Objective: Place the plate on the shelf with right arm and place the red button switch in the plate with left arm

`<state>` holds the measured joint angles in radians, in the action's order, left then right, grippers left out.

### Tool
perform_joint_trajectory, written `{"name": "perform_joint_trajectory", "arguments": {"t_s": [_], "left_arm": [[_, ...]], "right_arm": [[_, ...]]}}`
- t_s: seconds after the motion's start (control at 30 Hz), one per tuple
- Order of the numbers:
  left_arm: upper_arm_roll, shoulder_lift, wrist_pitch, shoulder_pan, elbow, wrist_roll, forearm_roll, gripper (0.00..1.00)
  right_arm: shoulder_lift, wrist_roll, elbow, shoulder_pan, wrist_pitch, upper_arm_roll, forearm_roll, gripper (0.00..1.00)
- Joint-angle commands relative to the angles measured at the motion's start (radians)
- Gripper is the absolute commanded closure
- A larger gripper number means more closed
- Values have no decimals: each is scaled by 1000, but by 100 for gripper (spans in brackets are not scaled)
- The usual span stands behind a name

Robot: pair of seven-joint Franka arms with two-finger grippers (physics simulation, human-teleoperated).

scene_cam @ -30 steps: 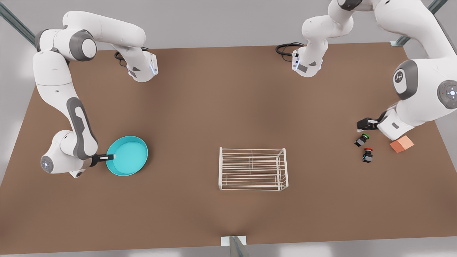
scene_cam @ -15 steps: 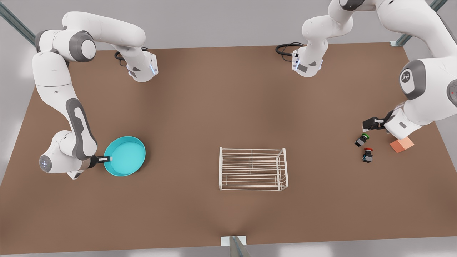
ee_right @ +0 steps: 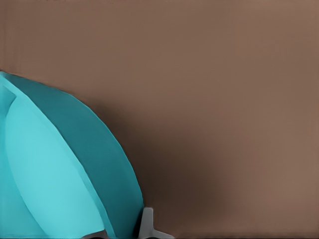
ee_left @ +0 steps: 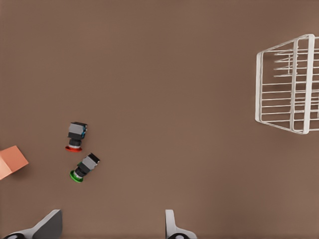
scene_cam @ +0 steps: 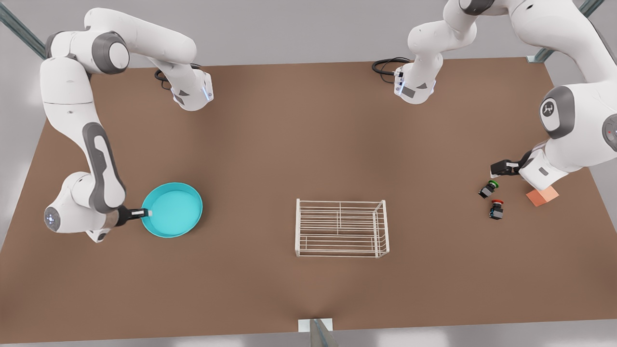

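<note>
The turquoise plate [scene_cam: 176, 209] is at the front view's left, and my right gripper [scene_cam: 144, 212] is shut on its near rim. In the right wrist view the plate [ee_right: 50, 174] slants away from the gripper [ee_right: 124, 231] with a dark shadow beneath its rim. The white wire shelf [scene_cam: 340, 201] stands mid-table, bare on top. The red button switch [scene_cam: 496, 210] lies on its side at the front view's right. My left gripper [scene_cam: 501, 167] hovers open a little beyond it. In the left wrist view the red button switch [ee_left: 76, 136] lies ahead of the gripper [ee_left: 110, 229], the shelf [ee_left: 258, 87] farther off.
A green-capped switch [scene_cam: 488, 188] lies between my left gripper and the red one, also seen as the green-capped switch [ee_left: 84, 168]. An orange cube [scene_cam: 542, 195] sits beside them under the left arm's wrist. Black cables [scene_cam: 385, 65] coil at the table's far edge.
The right arm has shifted and the plate in its grip has changed tilt and moved slightly toward the shelf. The left gripper drew back toward the front view's right, then stayed almost still.
</note>
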<state>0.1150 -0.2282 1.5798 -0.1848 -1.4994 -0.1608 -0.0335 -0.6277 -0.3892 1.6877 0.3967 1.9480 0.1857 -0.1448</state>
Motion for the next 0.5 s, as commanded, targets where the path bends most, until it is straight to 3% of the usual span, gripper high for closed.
{"name": "perform_joint_trajectory", "arguments": {"t_s": [0.0, 0.1, 0.17, 0.37, 0.47], "left_arm": [[0, 3, 40, -12, -21, -16, -3, 0], [0, -8, 108, -12, -56, -14, -63, 0], [0, -95, 193, -113, -64, -19, -63, 0], [-6, -161, 548, -163, -232, -11, -123, 0], [-8, -224, 726, -229, -295, -19, -171, 0]], "right_arm": [[20, -65, -6, -1, -76, 5, -39, 74], [57, -65, -16, -1, -141, 31, -73, 75], [63, -63, -19, -2, -155, 41, -99, 76], [109, -56, -52, -13, -282, 103, -171, 77], [121, -51, -54, -13, -282, 178, -188, 77]]}}
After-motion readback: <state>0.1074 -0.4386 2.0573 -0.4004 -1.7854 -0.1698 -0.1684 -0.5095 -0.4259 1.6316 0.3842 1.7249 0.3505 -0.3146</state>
